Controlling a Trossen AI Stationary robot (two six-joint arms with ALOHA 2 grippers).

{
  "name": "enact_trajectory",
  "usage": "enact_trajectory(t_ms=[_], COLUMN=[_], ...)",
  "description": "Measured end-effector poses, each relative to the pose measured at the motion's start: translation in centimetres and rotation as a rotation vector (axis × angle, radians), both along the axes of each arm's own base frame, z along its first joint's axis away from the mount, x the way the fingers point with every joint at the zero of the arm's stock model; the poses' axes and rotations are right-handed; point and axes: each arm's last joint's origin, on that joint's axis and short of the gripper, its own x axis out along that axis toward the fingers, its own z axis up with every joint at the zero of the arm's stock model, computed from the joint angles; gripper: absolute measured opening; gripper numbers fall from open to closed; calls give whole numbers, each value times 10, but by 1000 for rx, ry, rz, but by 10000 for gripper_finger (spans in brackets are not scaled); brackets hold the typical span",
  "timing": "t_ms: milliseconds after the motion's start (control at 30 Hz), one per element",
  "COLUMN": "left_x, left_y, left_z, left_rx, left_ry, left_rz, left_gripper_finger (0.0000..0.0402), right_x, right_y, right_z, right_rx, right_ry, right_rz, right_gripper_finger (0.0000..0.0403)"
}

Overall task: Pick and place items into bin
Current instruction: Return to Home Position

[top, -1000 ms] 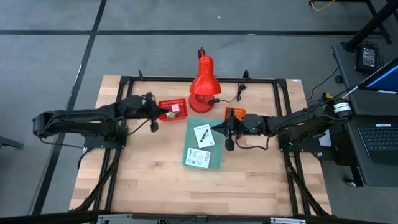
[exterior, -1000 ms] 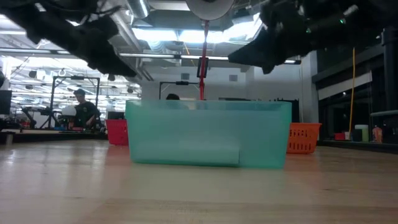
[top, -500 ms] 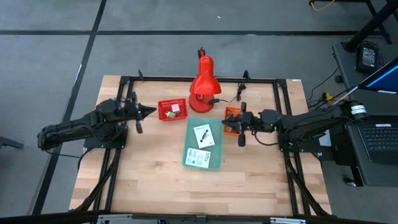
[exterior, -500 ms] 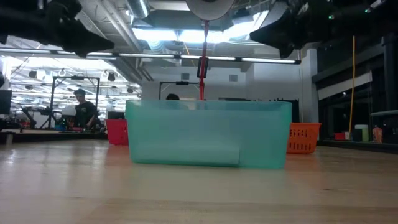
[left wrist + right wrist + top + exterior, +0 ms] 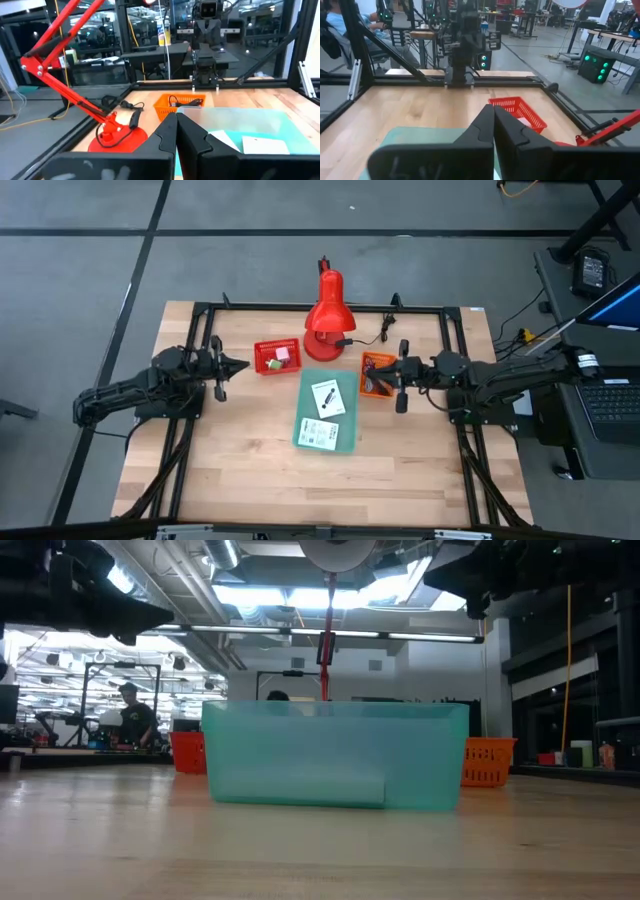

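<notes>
The teal bin (image 5: 300, 408) stands mid-table with two white printed cards (image 5: 325, 397) (image 5: 320, 435) lying in it. A red basket (image 5: 266, 350) to its far left holds the pink cube (image 5: 282, 353) and the green block (image 5: 272, 365). An orange basket (image 5: 377, 360) to its right holds the black coiled cable (image 5: 182, 100). The blue-white clip is out of view. My left gripper (image 5: 240, 365) hovers left of the red basket, shut and empty (image 5: 176, 122). My right gripper (image 5: 372, 379) hovers over the orange basket, shut and empty (image 5: 493, 114).
The red desk lamp (image 5: 325, 320) stands at the far edge between the two baskets, its cord trailing right. A black frame runs around the table. A person (image 5: 130, 715) sits in the room beyond. Bare wood lies along the near side of the table (image 5: 320, 480).
Both arms have drawn back. The left gripper has moved from the red basket toward the table's left edge. The right gripper has moved from the teal bin's right rim toward the table's right edge and now hangs over the orange basket. The objects have stayed put.
</notes>
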Motion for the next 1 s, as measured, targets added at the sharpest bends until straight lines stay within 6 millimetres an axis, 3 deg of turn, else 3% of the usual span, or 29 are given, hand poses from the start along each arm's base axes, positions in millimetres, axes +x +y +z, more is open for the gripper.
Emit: enact_trajectory(t_ms=[267, 600, 767, 1000], left_x=[3, 3, 6, 6], left_y=[2, 4, 5, 7], left_z=[-8, -9, -20, -22], left_rx=[-7, 45, 66, 73], left_ry=[-40, -12, -9, 10], left_rz=[31, 91, 109, 180], left_gripper_finger=[1, 1, 1, 1], right_x=[-10, -31, -43, -61], right_y=[7, 8, 7, 5], right_z=[-2, -30, -24, -21], right_rx=[49, 56, 53, 7], right_ry=[30, -71, -117, -101], right_rz=[34, 53, 55, 54], right_gripper_finger=[0, 0, 0, 0])
